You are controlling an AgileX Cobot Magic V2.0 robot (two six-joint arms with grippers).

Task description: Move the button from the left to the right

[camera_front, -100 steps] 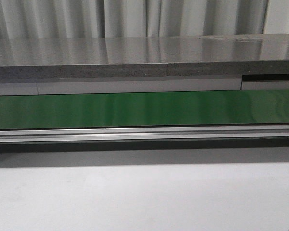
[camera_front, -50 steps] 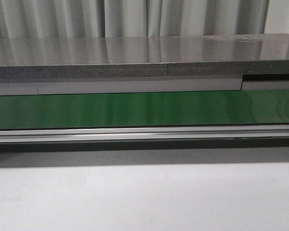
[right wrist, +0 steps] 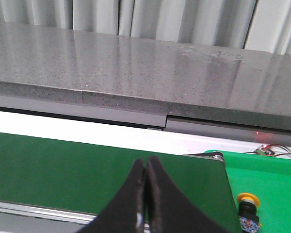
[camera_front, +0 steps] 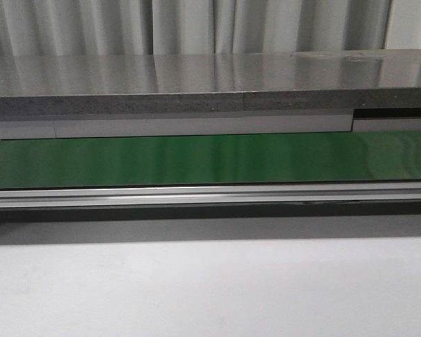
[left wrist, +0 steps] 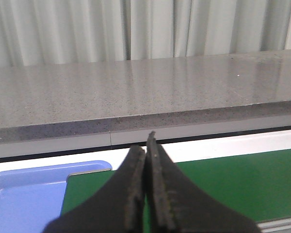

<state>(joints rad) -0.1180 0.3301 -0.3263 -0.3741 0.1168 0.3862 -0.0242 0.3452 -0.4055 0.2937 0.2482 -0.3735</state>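
Straight ahead in the front view, a long green belt (camera_front: 210, 160) runs from side to side, with a silver rail (camera_front: 210, 195) along its near edge and a grey stone-like ledge (camera_front: 196, 88) behind it, backed by pale curtains (camera_front: 196, 24); a plain white bench (camera_front: 210, 288) fills the foreground, and neither arm shows here. From the left wrist camera, the left pincer (left wrist: 146, 145) is clenched, its dark fingers pressed together with nothing between them, above the belt's end, beside a light blue tray (left wrist: 24, 194). From the right wrist camera, the right pincer (right wrist: 145, 167) is likewise clenched and empty over the belt. The button (right wrist: 247, 209), yellow cap on a black body, stands on a brighter green surface (right wrist: 271, 182) just beyond the belt's end, apart from the right pincer.
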